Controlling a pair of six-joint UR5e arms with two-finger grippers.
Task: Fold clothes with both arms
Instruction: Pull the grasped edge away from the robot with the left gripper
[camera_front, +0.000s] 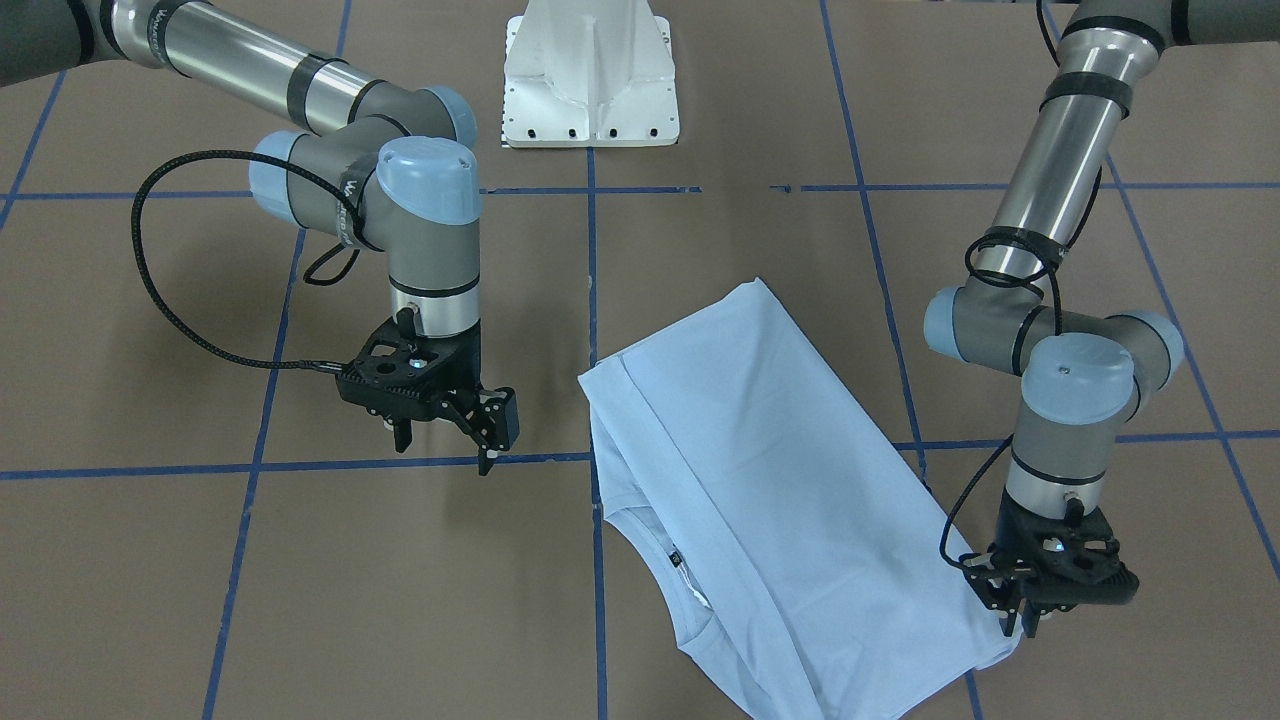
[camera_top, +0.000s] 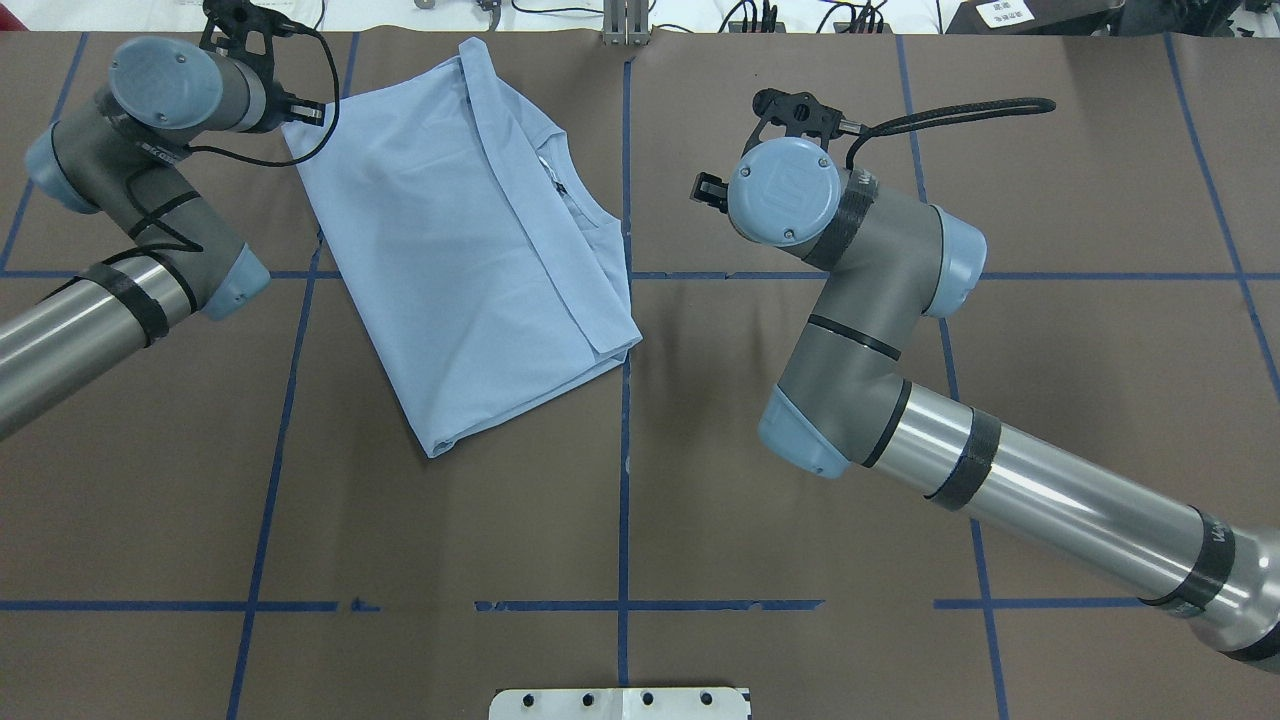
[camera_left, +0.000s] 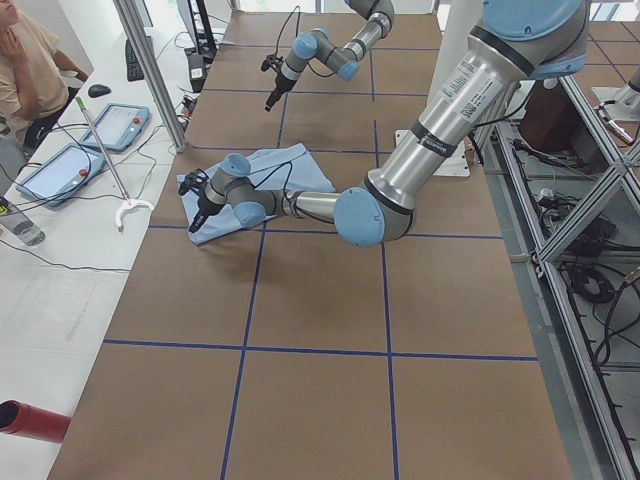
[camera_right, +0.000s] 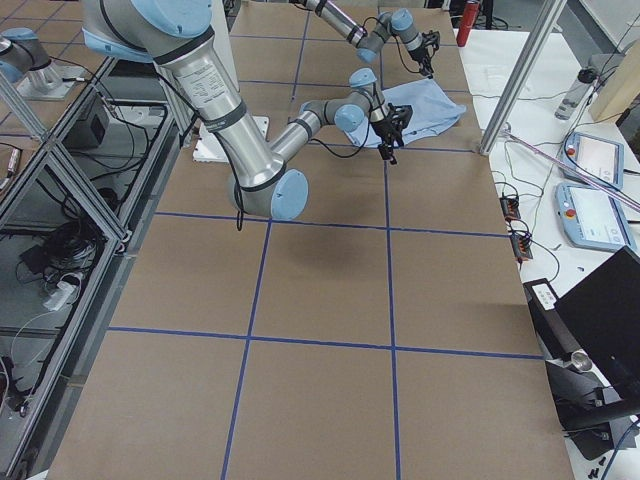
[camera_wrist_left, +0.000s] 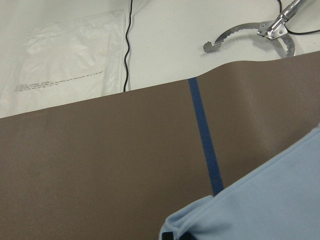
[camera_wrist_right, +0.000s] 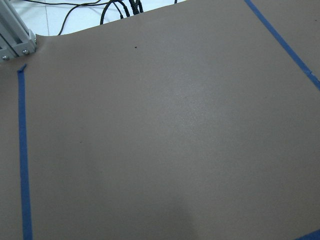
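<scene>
The light blue T-shirt (camera_front: 760, 480) lies folded lengthwise on the brown table, its collar and dark label (camera_front: 676, 557) facing up. In the overhead view the T-shirt (camera_top: 460, 250) sits left of the centre line. My left gripper (camera_front: 1018, 625) is down at the shirt's outer corner and looks shut on the fabric. In the left wrist view the cloth (camera_wrist_left: 265, 205) covers the fingers. My right gripper (camera_front: 445, 455) hangs open above bare table, a hand's width from the shirt's other side, holding nothing. Its wrist view shows mostly table.
The white pedestal base (camera_front: 590, 75) stands at the robot's side of the table. Past the table's far edge lie a metal tool (camera_wrist_left: 250, 35), a plastic bag (camera_wrist_left: 65, 55) and cables. A seated person (camera_left: 30, 60) and tablets (camera_left: 55, 170) are beside that edge.
</scene>
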